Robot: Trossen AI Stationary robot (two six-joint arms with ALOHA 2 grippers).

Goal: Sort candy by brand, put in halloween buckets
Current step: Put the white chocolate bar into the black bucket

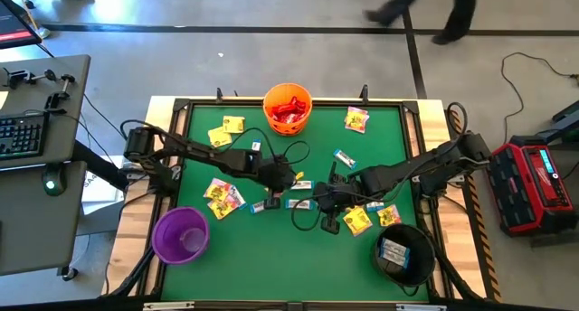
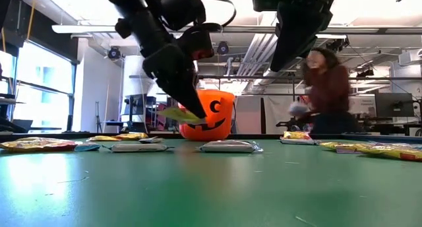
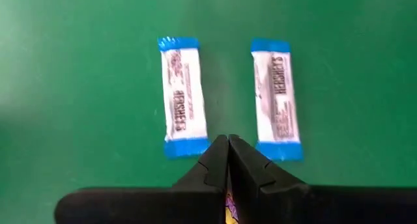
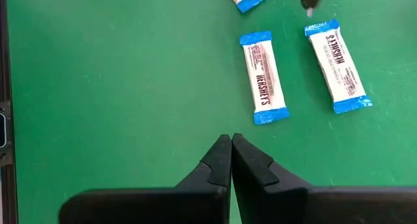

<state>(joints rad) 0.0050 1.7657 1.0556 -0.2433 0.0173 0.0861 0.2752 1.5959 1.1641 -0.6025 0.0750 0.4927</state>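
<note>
The room is an open workshop with a grey floor; in the low view a person [image 2: 328, 88] stands beyond the far edge of the green counter [image 1: 271, 257], and one person walks past in the high view. Three buckets stand on the counter: the orange bucket [image 1: 288, 108] with its black pumpkin face at the middle of the far edge, holding red packets; the purple bucket [image 1: 180, 234] near the front left corner; the black bucket [image 1: 404, 252] near the front right corner, with white-blue packets inside. The left arm reaches from the left edge to the centre of the counter, and the left pincer [image 1: 288, 177] is fully closed on a yellow packet [image 2: 179, 114], lifted clear of the surface as the low view shows. The right arm extends from the right edge, and the right pincer [image 1: 318, 201] is fully closed with nothing held, hovering just right of centre. Directly below the left pincer lie two white-blue packets [image 3: 184, 97] side by side, apart from each other. Further yellow packets [image 1: 223, 197] lie in a cluster left of centre, others [image 1: 356, 119] towards the far right corner, and more [image 1: 358, 220] beside the black bucket.
</note>
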